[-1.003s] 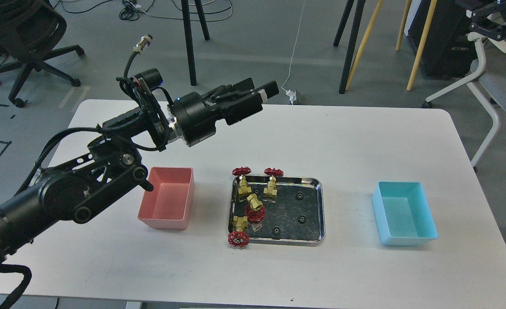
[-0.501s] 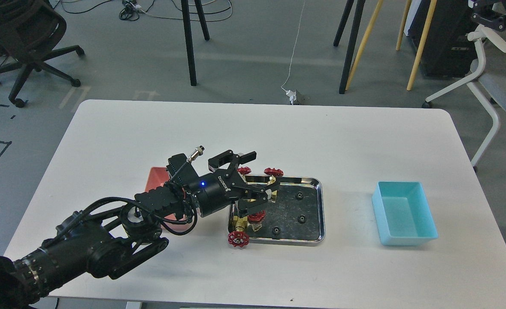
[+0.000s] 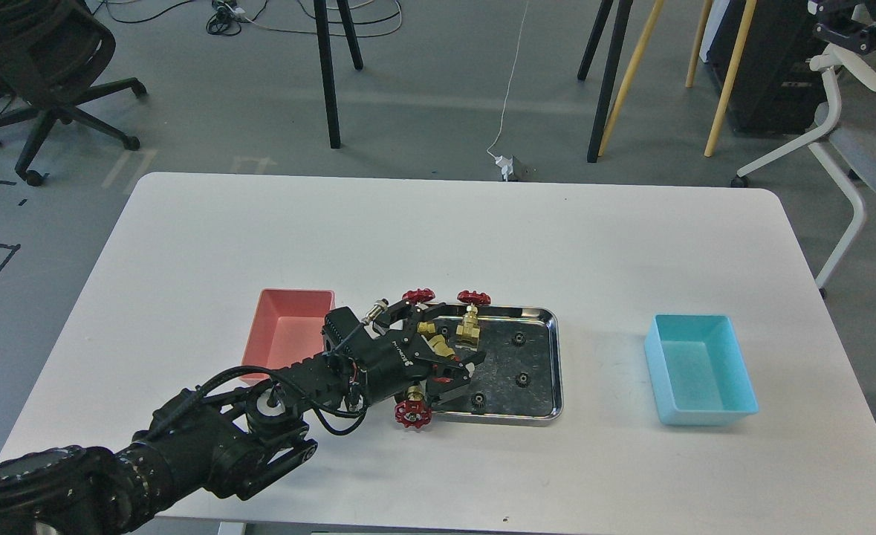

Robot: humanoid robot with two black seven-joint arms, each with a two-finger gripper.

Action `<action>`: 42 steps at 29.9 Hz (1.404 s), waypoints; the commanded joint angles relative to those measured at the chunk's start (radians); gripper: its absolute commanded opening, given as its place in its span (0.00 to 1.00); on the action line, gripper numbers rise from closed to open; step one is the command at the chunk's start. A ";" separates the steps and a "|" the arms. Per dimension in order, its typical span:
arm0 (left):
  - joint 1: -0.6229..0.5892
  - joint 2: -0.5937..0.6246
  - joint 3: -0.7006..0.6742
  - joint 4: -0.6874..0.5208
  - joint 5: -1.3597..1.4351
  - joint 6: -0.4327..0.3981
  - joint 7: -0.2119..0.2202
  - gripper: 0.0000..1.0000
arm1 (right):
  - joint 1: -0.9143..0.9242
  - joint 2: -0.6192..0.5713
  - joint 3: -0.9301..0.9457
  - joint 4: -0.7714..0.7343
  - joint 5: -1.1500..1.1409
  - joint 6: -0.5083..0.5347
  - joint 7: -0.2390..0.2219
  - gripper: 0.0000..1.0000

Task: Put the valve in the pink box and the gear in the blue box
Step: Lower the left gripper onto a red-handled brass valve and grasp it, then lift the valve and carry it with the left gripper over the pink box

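My left gripper (image 3: 454,343) is low over the left half of the steel tray (image 3: 556,364). Its jaws are open, one on each side of a tilted brass valve (image 3: 440,346) whose red handwheel is hidden under the gripper. Two more valves (image 3: 470,327) (image 3: 417,296) stand at the tray's back left. A fourth valve (image 3: 411,414) lies at the front left corner. Small black gears (image 3: 518,339) (image 3: 523,380) (image 3: 476,402) lie in the tray's right half. The pink box (image 3: 289,331) is left of the tray, its front part behind my arm. The blue box (image 3: 698,368) is at the right. My right gripper is partly in view at the top right corner.
The tray sits mid-table between the two boxes, on a white table (image 3: 438,230). Beyond the far edge stand an office chair (image 3: 36,82), stand legs (image 3: 330,74) and another chair (image 3: 854,148) on the floor.
My left arm has swung down from high above the back left of the table to the tray. The gripper has sunk lower around the middle valve, uncovering most of the pink box.
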 commanded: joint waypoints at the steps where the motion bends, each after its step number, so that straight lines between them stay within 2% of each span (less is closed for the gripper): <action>1: 0.000 -0.001 0.005 0.014 0.000 0.001 0.000 0.98 | 0.000 0.002 0.000 0.000 0.000 0.000 0.000 0.99; 5: 0.002 0.005 0.005 0.015 0.001 0.001 0.000 0.93 | -0.001 0.007 0.000 0.000 -0.015 0.000 0.002 0.99; 10: 0.005 0.011 0.005 0.015 0.003 0.001 0.000 0.79 | 0.000 0.007 0.000 0.000 -0.021 0.000 0.003 0.99; 15: 0.005 0.019 0.046 0.015 0.001 0.001 -0.002 0.72 | -0.001 0.008 0.000 0.000 -0.021 0.000 0.003 0.99; 17: 0.007 0.019 0.057 0.015 0.003 0.001 -0.006 0.65 | -0.003 0.008 -0.001 0.000 -0.023 0.000 0.003 0.99; 24: 0.011 0.018 0.057 0.015 0.003 0.001 -0.003 0.30 | -0.009 0.008 -0.001 -0.003 -0.041 -0.001 0.005 0.99; 31: 0.010 0.015 0.057 0.012 0.003 0.001 0.004 0.12 | -0.013 0.008 -0.001 -0.003 -0.043 -0.001 0.005 0.99; 38: -0.001 0.034 0.040 -0.011 -0.022 0.001 0.003 0.09 | -0.013 0.010 -0.003 -0.015 -0.044 -0.001 0.005 0.99; 42: -0.027 0.111 0.039 -0.105 -0.175 0.001 0.003 0.10 | -0.012 0.030 -0.001 -0.029 -0.044 -0.001 0.005 0.99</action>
